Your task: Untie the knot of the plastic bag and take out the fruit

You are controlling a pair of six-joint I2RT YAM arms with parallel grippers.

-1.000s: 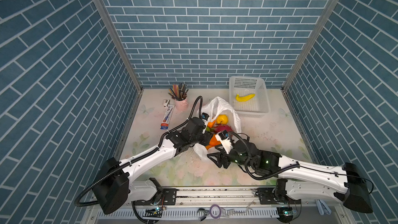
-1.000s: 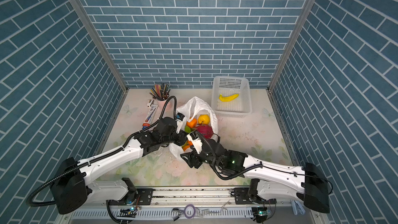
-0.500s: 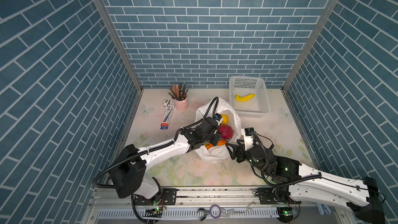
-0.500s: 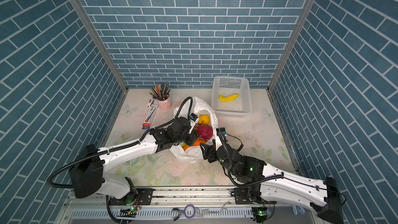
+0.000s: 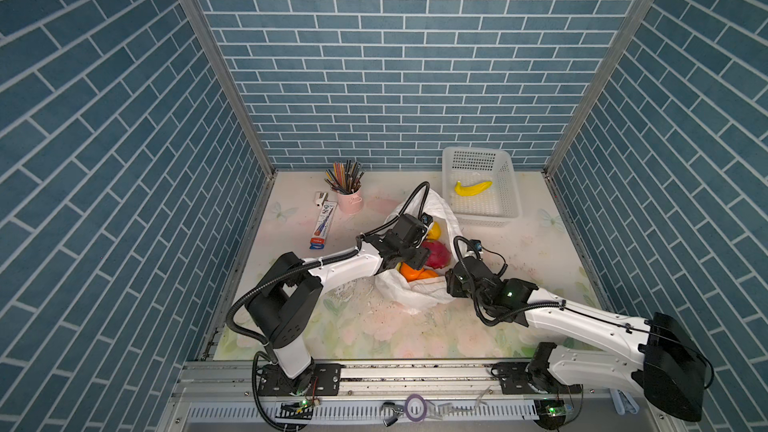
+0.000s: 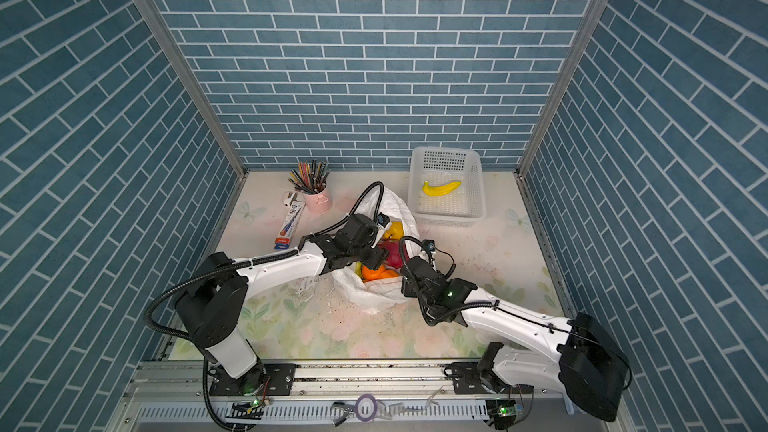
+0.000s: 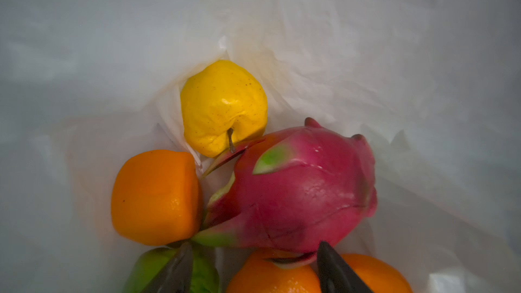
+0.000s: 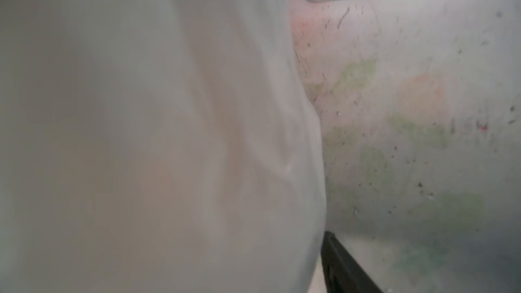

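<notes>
Your left pincer (image 7: pixel 254 245) is inside the plastic bag (image 5: pixel 415 297), jaws apart, dragon fruit (image 7: pixel 296 193) just ahead. Plastic bag mid surface (image 5: pixel 540 259), long axis 12-to-6 o'clock. Right pincer (image 5: pixel 449 283) at its 4 o'clock edge, can't tell grip.

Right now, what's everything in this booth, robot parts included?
plastic bag: one, white, mid-table, open
dragon fruit: one, pink, in bag
apple: one, yellow, in bag
oranges: three, orange, in bag
green fruit: one, green, in bag
banana: one, yellow, in basket
basket: one, white, back right
pencil cup: one, pink, back left
box: one, white-blue, beside cup
left gripper: one, black, open, inside bag
right gripper: one, black, at bag's right side
</notes>
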